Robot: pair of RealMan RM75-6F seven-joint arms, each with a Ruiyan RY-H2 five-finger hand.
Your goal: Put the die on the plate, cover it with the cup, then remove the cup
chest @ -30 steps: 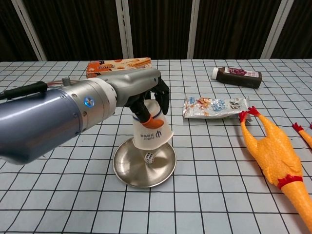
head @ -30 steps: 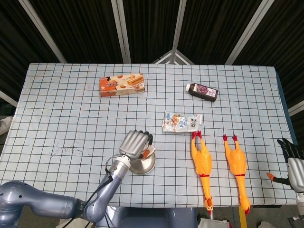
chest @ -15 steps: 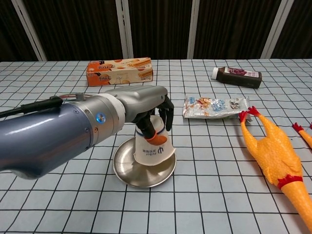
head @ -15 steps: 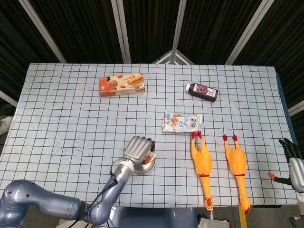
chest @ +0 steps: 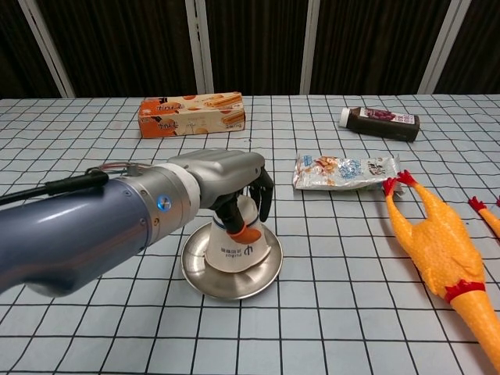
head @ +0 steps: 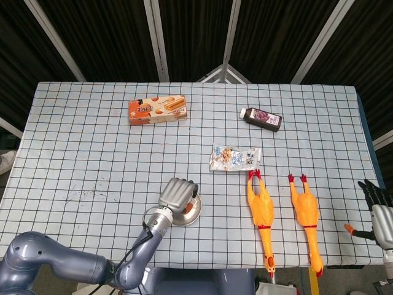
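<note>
Now left hand (chest: pixel 234 183) gripped upturned cup (chest: pixel 233 244), mouth down on plate (chest: pixel 205 277) at 6 o'clock of table; die hidden beneath. Cup looked light, crushable: hold upper sides gently.

Head view looks steeply down from high at 6 o'clock; chest view sits low, close, facing 12. Both share the round steel plate (head: pixel 186 212) (chest: pixel 232 283).
</note>
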